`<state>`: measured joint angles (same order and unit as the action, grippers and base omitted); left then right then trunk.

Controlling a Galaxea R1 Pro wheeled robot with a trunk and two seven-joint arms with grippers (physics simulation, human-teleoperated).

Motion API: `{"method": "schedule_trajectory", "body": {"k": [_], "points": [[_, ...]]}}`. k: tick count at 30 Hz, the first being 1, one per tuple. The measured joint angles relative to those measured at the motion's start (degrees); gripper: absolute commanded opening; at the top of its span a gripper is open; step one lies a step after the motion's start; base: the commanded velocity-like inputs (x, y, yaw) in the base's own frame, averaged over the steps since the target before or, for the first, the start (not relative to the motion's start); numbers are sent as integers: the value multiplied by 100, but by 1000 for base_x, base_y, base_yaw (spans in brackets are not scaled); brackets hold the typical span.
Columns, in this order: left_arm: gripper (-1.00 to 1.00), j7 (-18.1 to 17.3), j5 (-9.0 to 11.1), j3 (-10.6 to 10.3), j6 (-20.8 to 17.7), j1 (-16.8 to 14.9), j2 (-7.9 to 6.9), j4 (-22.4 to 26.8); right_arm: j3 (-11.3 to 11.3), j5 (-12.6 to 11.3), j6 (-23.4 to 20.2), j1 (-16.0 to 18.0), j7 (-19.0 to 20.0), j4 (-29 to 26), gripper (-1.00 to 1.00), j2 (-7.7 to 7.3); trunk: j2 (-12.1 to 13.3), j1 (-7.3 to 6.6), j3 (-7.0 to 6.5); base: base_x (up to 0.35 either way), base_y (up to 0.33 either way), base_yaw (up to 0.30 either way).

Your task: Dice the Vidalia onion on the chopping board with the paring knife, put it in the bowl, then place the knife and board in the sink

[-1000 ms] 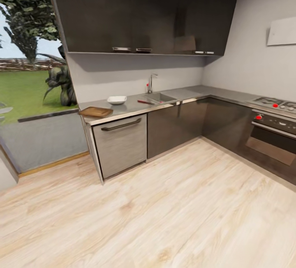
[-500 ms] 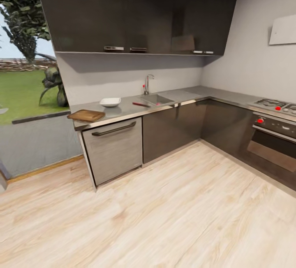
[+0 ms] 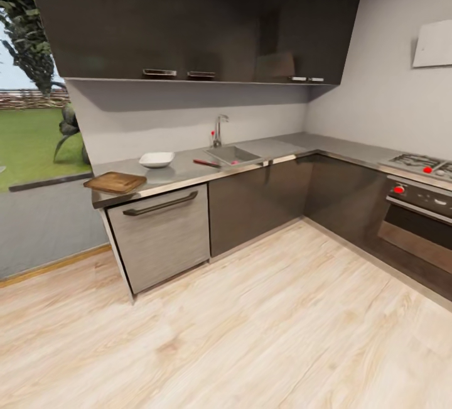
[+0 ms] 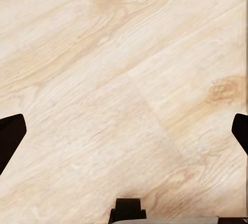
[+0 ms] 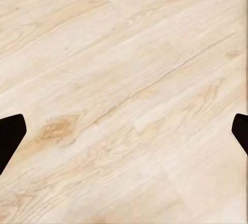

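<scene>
Both pincers are spread wide, nothing between the tips: the left pincer [image 4: 124, 131] and the right pincer [image 5: 124, 131] each hang over bare pale wood floor [image 3: 263, 333], with only the dark fingertips [image 4: 10, 136] poking in at the edges of the wrist views.

Head view looks across the kitchen at an L-shaped surface [image 3: 182, 173], grey top over dark cabinets. At its far-left end sits the chopping board [image 3: 115, 182], lying flat and overhanging the corner a bit. Just right of it and a little further back is the white bowl [image 3: 156, 159], apart from the board. Further right, the paring knife [image 3: 205, 163] lies on the surface right beside the sink [image 3: 233, 155], red handle showing. Inside the basin there's a small reddish spot, probably the Vidalia onion [image 3: 234, 161], but it's too tiny to be sure. The chrome tap [image 3: 218, 130] stands at the far rim of the sink.

Off to the right, a hob [image 3: 419, 164] with red knobs sits over an oven [image 3: 417, 220]. Dark wall cupboards [image 3: 207, 19] run above.
</scene>
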<state>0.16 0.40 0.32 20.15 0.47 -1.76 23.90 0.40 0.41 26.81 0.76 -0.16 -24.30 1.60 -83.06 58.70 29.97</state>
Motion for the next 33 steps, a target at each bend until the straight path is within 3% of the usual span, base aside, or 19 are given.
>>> {"method": "schedule_trajectory", "body": {"k": [9,33], "points": [[100,0,0,0,0,2,0,0,-1,0,0,0,0,-1,100,6,0,0,0,235,-169,57],[100,0,0,0,0,-2,0,0,-2,0,0,0,0,-1,100,7,0,0,0,235,-169,270]]}}
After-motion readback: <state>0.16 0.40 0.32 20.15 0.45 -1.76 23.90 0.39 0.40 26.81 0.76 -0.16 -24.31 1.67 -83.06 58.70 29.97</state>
